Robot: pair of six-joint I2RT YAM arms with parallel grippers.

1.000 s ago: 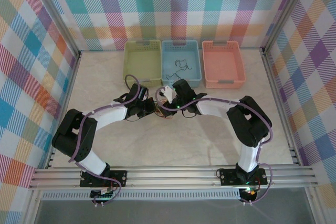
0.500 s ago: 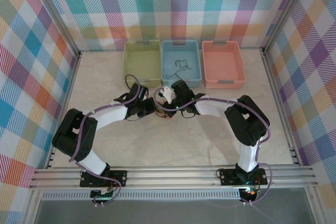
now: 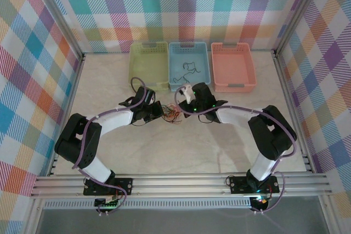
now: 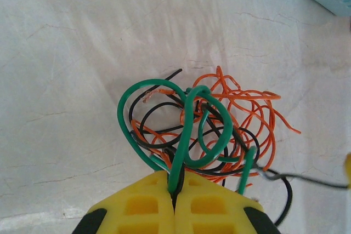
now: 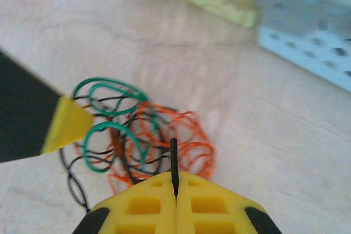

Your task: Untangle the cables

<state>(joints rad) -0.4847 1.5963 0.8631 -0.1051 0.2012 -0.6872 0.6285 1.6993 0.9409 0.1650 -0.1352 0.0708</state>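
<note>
Your cables (image 3: 171,114) (image 4: 219,119) (image 5: 148,135): loose heap on table (image 3: 192,146), between both grippers, near front of green bin (image 3: 148,45) and blue bin (image 3: 189,44). Orange, black and green strands looped through each other.

Your left gripper (image 3: 156,112) (image 4: 175,182): jaws fully closed, green wire (image 4: 159,85) pinched in seam, running up into heap.

Your right gripper (image 3: 184,107) (image 5: 175,182): jaws closed too, thin black wire (image 5: 173,157) nipped between fingertips, stub poking out past them.

Loose black strands lie inside blue bin.
</note>
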